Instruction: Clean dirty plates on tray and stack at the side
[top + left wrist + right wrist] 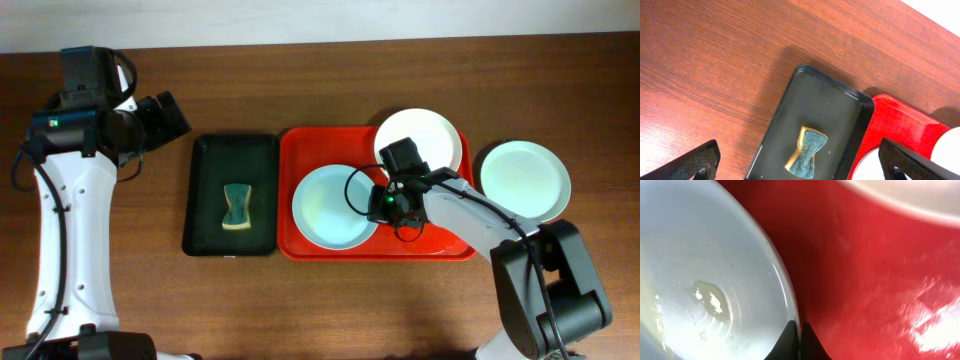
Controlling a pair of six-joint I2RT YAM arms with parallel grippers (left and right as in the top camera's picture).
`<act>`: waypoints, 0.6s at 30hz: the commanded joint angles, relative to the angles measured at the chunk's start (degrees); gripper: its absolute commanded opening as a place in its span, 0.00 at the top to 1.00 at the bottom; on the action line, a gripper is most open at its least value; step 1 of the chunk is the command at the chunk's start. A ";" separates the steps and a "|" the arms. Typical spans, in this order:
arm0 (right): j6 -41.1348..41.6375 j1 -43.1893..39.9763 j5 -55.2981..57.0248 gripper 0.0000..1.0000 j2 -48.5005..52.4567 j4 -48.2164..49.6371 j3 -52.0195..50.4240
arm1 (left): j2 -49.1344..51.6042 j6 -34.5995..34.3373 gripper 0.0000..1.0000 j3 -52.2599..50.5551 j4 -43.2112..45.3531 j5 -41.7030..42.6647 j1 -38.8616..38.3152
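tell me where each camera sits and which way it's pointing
overhead: above the table, looking down on the red tray, dark tray, sponge and plates; both arms show.
left wrist: on the left arm, looking down at the dark tray and sponge; left gripper open, fingers at bottom corners.
right wrist: close over the pale plate on the red tray; right gripper pinching its rim.
shared: overhead and left wrist both show the sponge.

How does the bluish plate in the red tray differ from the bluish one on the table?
The tray plate lies in the red tray, smeared yellowish; the table plate lies on wood, looking clean. The right fingers sit at the tray plate's rim only. Both are round, pale.
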 commanded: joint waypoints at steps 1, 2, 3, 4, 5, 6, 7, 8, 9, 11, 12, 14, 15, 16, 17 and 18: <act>1.01 -2.03 -4.33 0.96 0.13 -3.52 4.00 | 0.31 -0.55 0.01 0.15 -0.02 0.02 0.15; 0.98 -2.73 -4.70 0.96 -0.09 -5.46 5.64 | 0.31 -0.55 0.01 0.15 -0.02 0.02 0.15; 0.68 -3.30 -4.94 0.96 -0.33 -7.72 7.54 | 0.31 -0.55 0.01 0.15 -0.02 0.02 0.15; -0.11 -3.56 -4.94 0.96 -0.37 -9.46 9.25 | 0.31 -0.55 0.01 0.15 -0.02 0.02 0.15; -0.85 -3.72 -4.92 0.96 -0.48 -11.21 11.06 | 0.31 -0.55 0.01 0.15 -0.02 0.00 0.15; -1.75 -3.74 -4.92 0.96 -0.48 -13.60 13.33 | 0.31 -0.55 0.01 0.15 -0.02 0.02 0.15; -1.79 -3.74 -4.44 0.96 -0.48 -16.26 15.74 | 0.31 -0.55 0.01 0.15 -0.02 0.02 0.15; -1.81 -3.56 -3.06 0.96 -0.48 -19.69 18.88 | 0.31 -0.55 0.01 0.15 -0.02 0.02 0.15; -1.81 -2.95 -1.22 0.96 -0.48 -22.25 21.88 | 0.31 -0.55 0.01 0.15 -0.02 0.00 0.15; -1.79 -1.60 1.49 0.96 -0.48 -24.20 25.64 | 0.31 -0.55 0.01 0.15 -0.02 0.02 0.15; -1.79 -0.68 2.84 0.96 -0.48 -24.52 27.34 | 0.31 -0.55 0.01 0.15 -0.02 0.00 0.15; -1.55 1.49 6.21 0.96 -0.48 -24.46 30.23 | 0.31 -0.55 0.01 0.15 -0.02 0.02 0.15; -1.55 3.13 8.81 0.96 -0.48 -23.69 31.50 | 0.31 -0.55 0.01 0.15 -0.02 0.02 0.15; -1.55 4.52 10.73 0.96 -0.48 -22.58 32.06 | 0.31 -0.55 0.01 0.15 -0.02 0.02 0.15; -1.55 6.82 13.57 0.96 -0.48 -20.15 32.26 | 0.31 -0.55 0.01 0.15 -0.02 0.02 0.15; -1.55 8.28 15.67 0.96 -0.44 -18.91 32.24 | 0.31 -0.55 0.01 0.15 -0.02 0.02 0.15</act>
